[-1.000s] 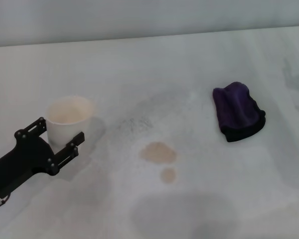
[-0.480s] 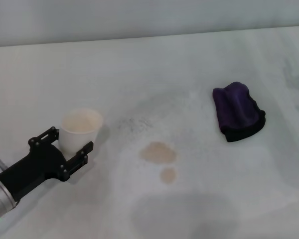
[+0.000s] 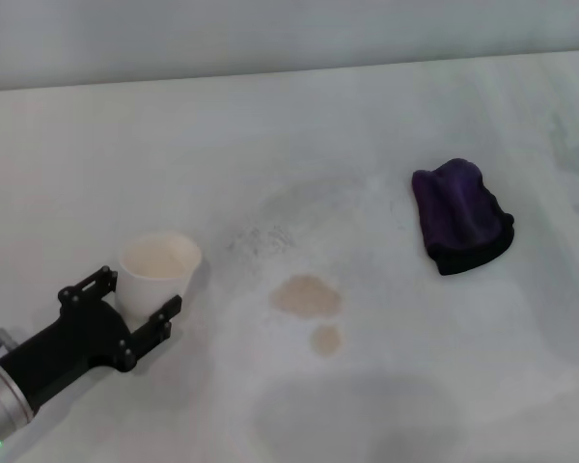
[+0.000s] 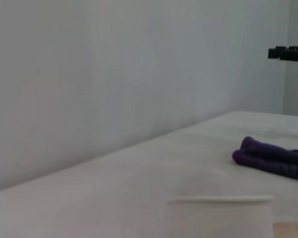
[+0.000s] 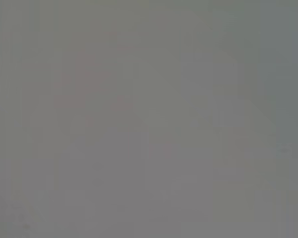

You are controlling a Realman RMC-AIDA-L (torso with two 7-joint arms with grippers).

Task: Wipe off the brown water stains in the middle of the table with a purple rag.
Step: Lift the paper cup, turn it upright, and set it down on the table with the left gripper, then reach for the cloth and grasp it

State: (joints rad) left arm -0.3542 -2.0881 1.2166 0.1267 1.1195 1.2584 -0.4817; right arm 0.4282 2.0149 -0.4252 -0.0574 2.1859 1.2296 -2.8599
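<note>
Two brown water stains mark the middle of the white table (image 3: 367,125): a larger oval blotch (image 3: 307,295) and a small round dot (image 3: 325,339) just in front of it. The purple rag (image 3: 460,217) lies bunched at the right, untouched, and shows far off in the left wrist view (image 4: 273,161). My left gripper (image 3: 135,292) is at the front left, shut on a white paper cup (image 3: 159,265) that stands upright left of the stains. The cup's rim (image 4: 221,201) fills the near part of the left wrist view. The right gripper shows at the right edge of the left wrist view.
A grey wall runs along the table's far edge. A small black part (image 4: 288,53) juts in at the edge of the left wrist view; it is my right gripper. The right wrist view is plain grey.
My left gripper has carried the paper cup toward the front of the table and a little toward the stains. The rag and the stains have not moved.
</note>
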